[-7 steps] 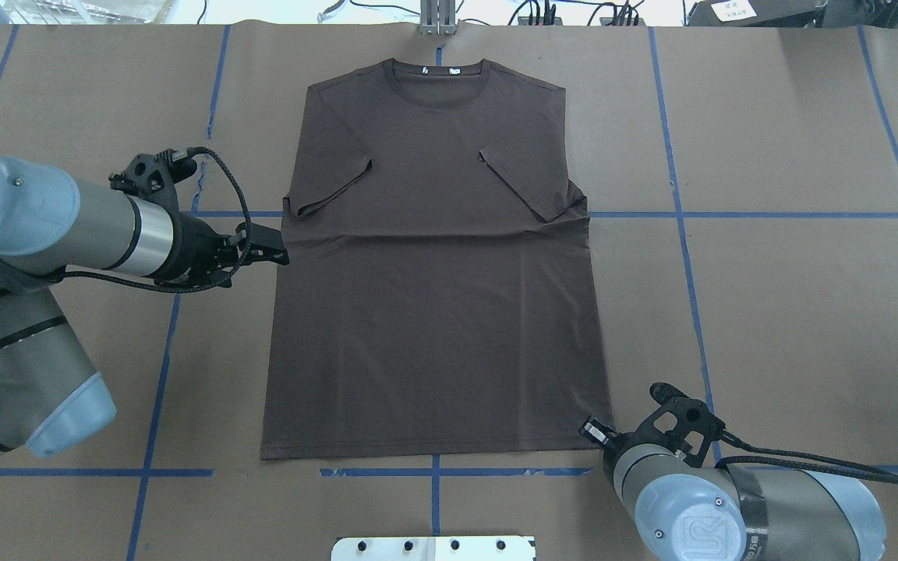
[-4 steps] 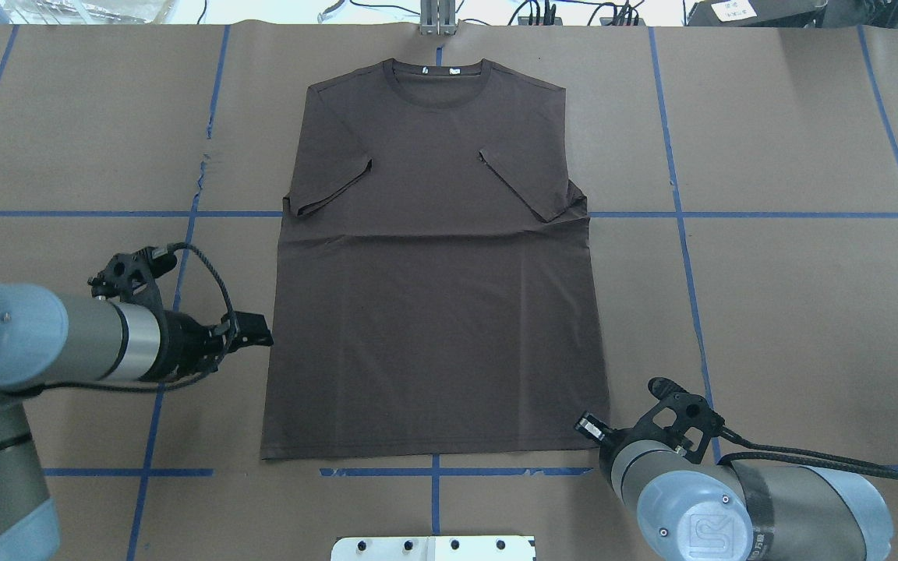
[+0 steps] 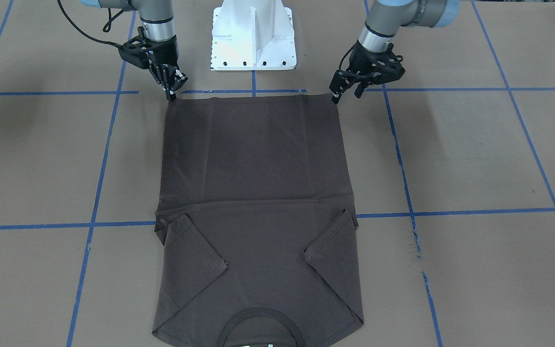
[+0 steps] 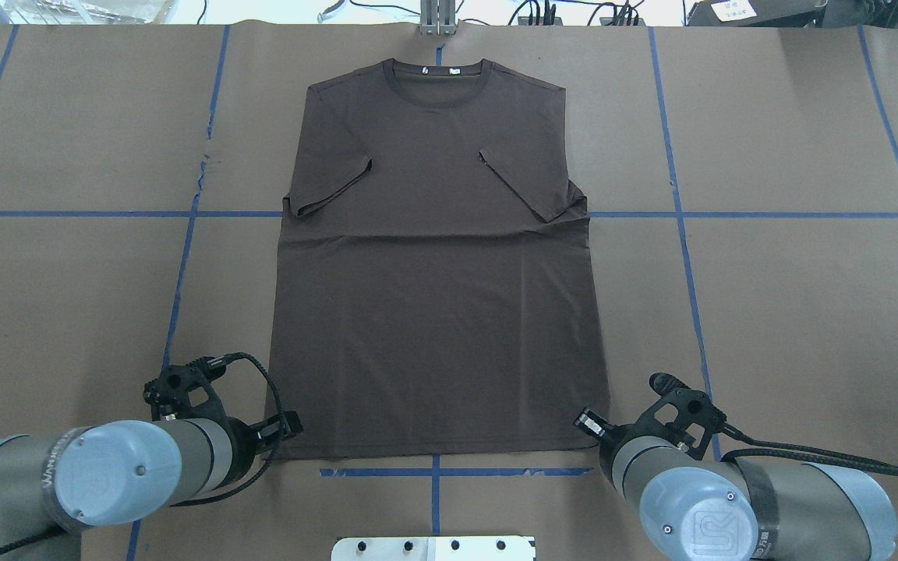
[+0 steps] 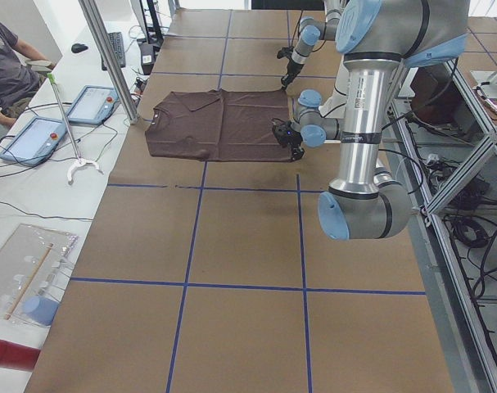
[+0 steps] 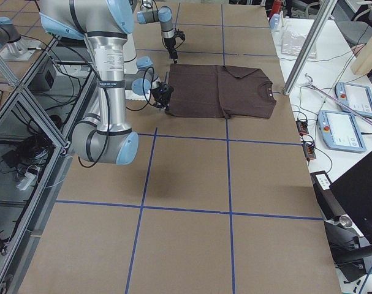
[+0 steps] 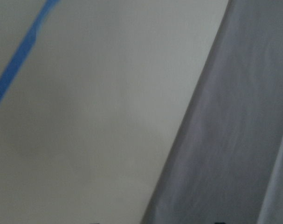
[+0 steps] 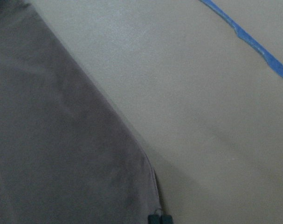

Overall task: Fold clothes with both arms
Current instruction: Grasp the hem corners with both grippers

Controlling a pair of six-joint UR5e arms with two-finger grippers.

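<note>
Two hem corners decide this: your dark brown-grey short-sleeved T-shirt (image 4: pixel 433 312) lies flat on the brown paper table (image 4: pixel 792 312), the left black gripper (image 3: pixel 346 92) spread beside one corner, the right black gripper (image 3: pixel 171 89) pinched at the other, cloth between unclear. A one-sided catch would drag the hem askew

Light even, diffuse, from above; table (image 4: pixel 807 312) mid-bright. Top strip of overhead view blown white. Faint soft shadow patches on it in front view. 2 wrist views dim, grey-washed, out of focus — T-shirt (image 7: pixel 234 140) edge smeared, tape line (image 8: pixel 253 39) soft. 2 side views sharp — uprights lean at edges.
</note>
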